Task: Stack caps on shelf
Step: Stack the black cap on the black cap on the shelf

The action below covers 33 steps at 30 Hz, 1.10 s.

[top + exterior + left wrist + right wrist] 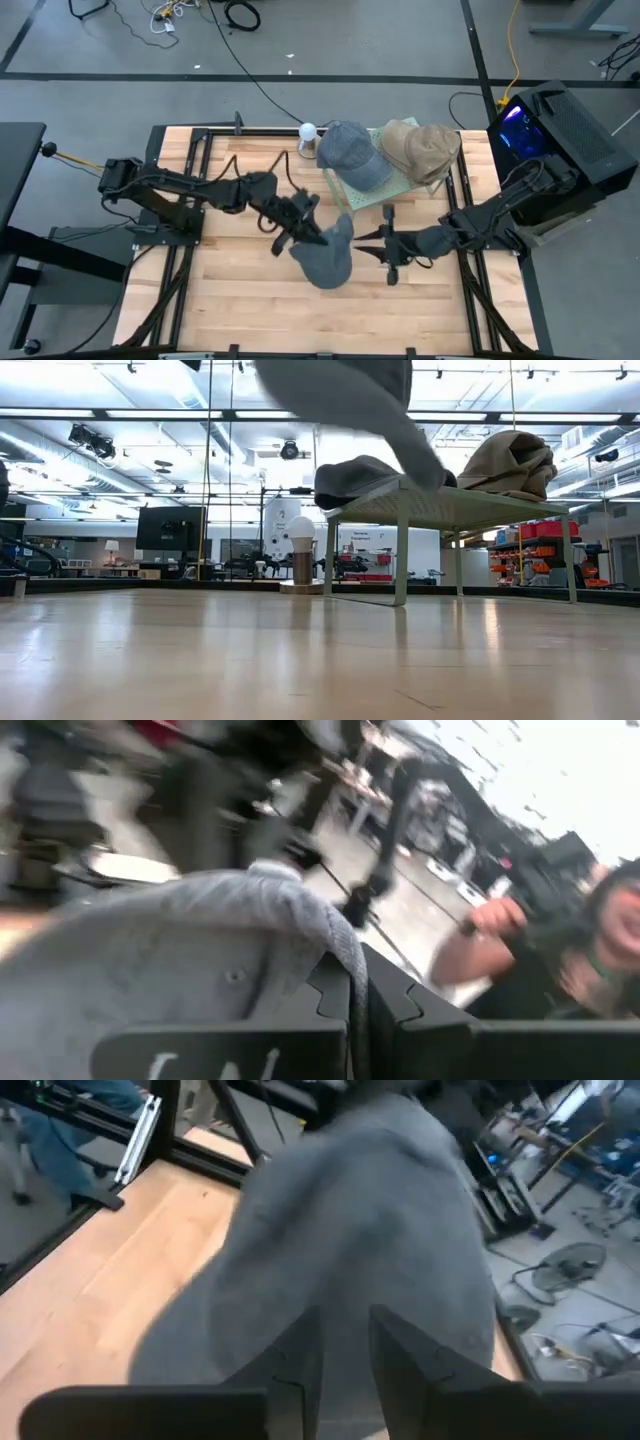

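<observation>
Blue-grey cap (327,258) hangs clear of the desk (240,300), pinched by the left end effector (312,232), clamped tight on its fabric edge. Right end effector (385,243) sits just beside the cap's far side, fingers slightly parted; probably not gripping, view blurred. Shelf (385,193) lies just beyond, toward the desk's back edge, already bearing another blue-grey cap (355,155) and tan caps (420,148). Left arm nearer.
</observation>
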{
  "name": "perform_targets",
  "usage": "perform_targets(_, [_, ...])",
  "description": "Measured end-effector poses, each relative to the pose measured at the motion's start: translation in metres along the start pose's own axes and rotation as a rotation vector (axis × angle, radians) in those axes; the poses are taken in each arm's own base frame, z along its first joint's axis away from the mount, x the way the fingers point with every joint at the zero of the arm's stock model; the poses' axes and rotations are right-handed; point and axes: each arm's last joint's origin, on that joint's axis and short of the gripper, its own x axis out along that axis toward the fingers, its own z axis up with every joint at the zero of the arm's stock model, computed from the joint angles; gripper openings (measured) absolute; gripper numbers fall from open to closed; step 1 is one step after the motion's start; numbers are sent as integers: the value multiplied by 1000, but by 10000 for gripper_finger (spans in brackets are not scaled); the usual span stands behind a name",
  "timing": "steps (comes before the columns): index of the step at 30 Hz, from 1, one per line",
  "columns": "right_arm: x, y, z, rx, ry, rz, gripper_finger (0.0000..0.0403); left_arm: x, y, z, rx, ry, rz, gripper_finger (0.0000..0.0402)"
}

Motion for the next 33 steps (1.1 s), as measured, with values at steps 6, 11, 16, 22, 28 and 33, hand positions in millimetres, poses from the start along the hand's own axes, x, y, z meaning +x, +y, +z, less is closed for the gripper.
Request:
perform_targets(6, [-18, 9, 8, 2, -43, 30, 86, -9, 12, 28, -21, -108, 25, 9])
perform_targets(11, [-22, 13, 9, -10, -40, -3, 86, -16, 12, 66, 16, -219, 54, 5])
perform_targets(16, [-28, 18, 6, -44, 2, -103, 86, -26, 10, 103, 54, -293, 102, 9])
perform_targets(22, [-31, 23, 1, -47, 51, -96, 75, -25, 20, 125, 81, -341, 205, 6])
perform_targets(28, [-27, 16, -14, 22, 166, -93, 52, -23, 31, 142, 98, -384, 231, 9])
perform_targets(33, [-20, 2, -22, 87, 219, -220, 37, -17, 36, 143, 96, -381, 234, 7])
